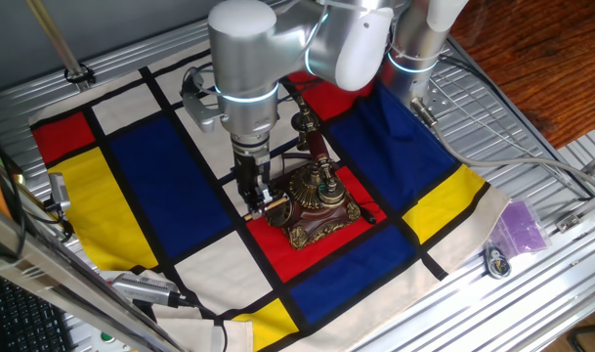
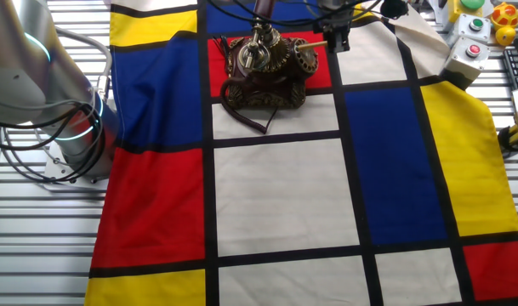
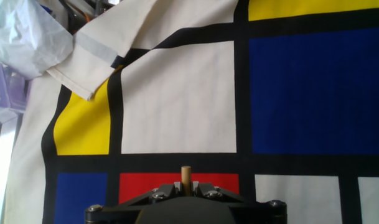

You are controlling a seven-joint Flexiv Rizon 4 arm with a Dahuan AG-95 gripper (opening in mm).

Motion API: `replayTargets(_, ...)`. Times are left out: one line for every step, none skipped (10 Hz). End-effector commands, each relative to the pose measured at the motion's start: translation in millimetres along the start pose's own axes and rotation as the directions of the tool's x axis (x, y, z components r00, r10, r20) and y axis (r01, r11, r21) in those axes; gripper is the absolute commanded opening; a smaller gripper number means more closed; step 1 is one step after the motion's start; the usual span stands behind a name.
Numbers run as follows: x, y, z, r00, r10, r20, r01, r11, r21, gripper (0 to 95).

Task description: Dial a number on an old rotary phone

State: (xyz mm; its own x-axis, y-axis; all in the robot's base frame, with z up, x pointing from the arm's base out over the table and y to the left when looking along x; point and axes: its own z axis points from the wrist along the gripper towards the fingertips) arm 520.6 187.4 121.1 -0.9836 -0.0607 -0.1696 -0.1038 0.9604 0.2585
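Bronze and ornate, your old rotary phone [image 1: 317, 200] sits on the cloth's red square; your pincer [image 1: 261, 202], clenched on the wooden stick [image 2: 308, 47], hovers beside it. Looks heavy, stiff; push only the dial.

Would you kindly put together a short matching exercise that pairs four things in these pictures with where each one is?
Things:
1. phone
2. stick
3. gripper
4. purple bag

Places:
a. held between the fingers
b. off the cloth, on bare metal table
c. on a red patch of the cloth
d. just beside the phone's dial

Pairs: 1-c, 2-a, 3-d, 4-b
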Motion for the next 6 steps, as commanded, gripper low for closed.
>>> replayTargets(1.1, -0.3, 2.0, 1.0, 0.0, 0.002, 0.0, 1.0, 0.002, 0.0)
replayTargets(1.8, -0.9, 2.1, 1.0, -0.001, 0.002, 0.001, 1.0, 0.002, 0.0)
replayTargets(2.3, -0.8, 1.8, 1.0, -0.002, 0.0, 0.002, 1.0, 0.002, 0.0)
replayTargets(3.0, -0.8, 1.4, 1.0, -0.003, -0.003, 0.003, 1.0, 0.003, 0.0)
replayTargets(4.0, -0.3, 0.6, 1.0, 0.001, -0.002, -0.001, 1.0, 0.003, 0.0)
replayTargets(4.7, 0.2, -0.1, 1.0, 0.011, -0.002, -0.011, 1.0, 0.004, 0.0)
